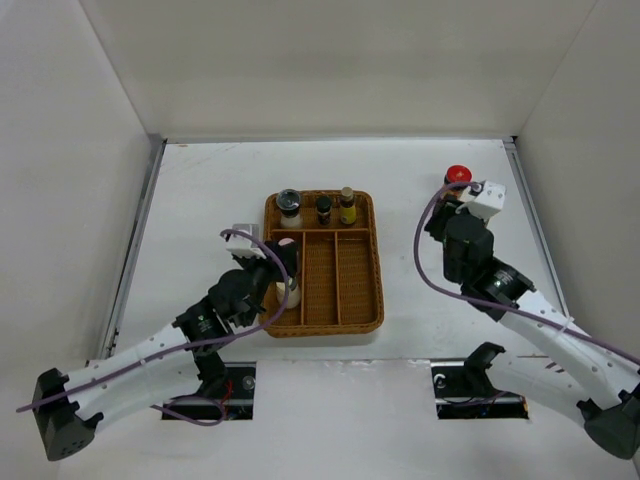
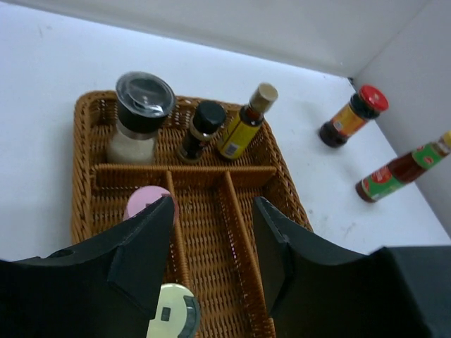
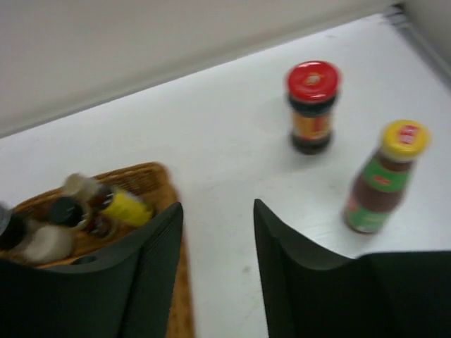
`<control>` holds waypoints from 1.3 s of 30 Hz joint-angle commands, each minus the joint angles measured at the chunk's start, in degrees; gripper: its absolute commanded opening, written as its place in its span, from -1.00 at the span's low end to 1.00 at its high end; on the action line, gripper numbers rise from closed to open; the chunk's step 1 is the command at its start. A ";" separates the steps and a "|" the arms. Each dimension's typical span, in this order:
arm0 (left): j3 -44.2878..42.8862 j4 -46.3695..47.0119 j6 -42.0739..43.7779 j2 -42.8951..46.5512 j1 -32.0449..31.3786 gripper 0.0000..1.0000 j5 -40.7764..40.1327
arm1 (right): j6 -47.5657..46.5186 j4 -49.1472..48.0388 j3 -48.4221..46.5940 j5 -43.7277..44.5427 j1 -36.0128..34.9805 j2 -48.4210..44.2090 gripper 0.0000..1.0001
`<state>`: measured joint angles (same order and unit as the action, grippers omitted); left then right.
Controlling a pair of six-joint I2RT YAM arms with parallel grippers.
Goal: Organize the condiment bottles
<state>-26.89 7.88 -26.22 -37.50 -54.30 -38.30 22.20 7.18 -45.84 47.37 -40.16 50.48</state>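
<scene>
The right gripper [image 3: 216,205] sits lowest in its wrist view. Its two black fingers are partly spread and hold nothing, with only bare table [image 3: 225,148] showing in the gap. Out from the fingers, the green-red bottle [image 3: 380,184] with the yellow cap stands upright just ahead and to the right of the right finger, clear of the gap. The red-lidded jar [image 3: 312,105] stands farther off, also upright and a little right of the gap's line. Both are on the table, well to the right of the wicker tray [image 2: 81,176], so the right arm is plainly the nearer one. Because both long axes are vertical, I judge the next reach needs a shift rightward and forward so the fingers close on a body from either side. The left gripper [image 2: 213,201] hovers over the tray's near half with its fingers apart and nothing between them. The pink-capped bottle [image 2: 144,201] stands beside its left fingertip and the pale-yellow-capped bottle [image 2: 173,313] nearer still, both in the left long compartment. The grey-lidded jar [image 2: 141,116], a small dark bottle and a slim yellow-labelled one [image 2: 201,130] stand in the far cross compartment. The middle and right long compartments hold nothing.
</scene>
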 commanded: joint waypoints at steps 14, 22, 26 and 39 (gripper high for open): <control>6.15 16.64 3.45 1.99 -5.42 0.06 3.68 | 1.98 7.42 -0.39 -7.73 26.49 2.78 0.47; 6.24 17.43 3.28 0.67 -5.42 0.07 3.85 | 0.92 4.60 -3.81 -10.11 28.86 8.05 0.50; 6.15 17.61 3.45 -0.03 -5.33 0.07 3.85 | 1.09 3.72 -5.48 -10.11 30.89 10.60 0.49; 6.42 18.31 3.54 -1.44 -4.71 0.07 3.33 | 0.83 1.43 -6.27 -11.52 32.21 15.88 0.30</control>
<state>-21.32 23.31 -23.31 -38.83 -59.29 -35.29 23.53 11.94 -49.58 36.27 -8.27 66.02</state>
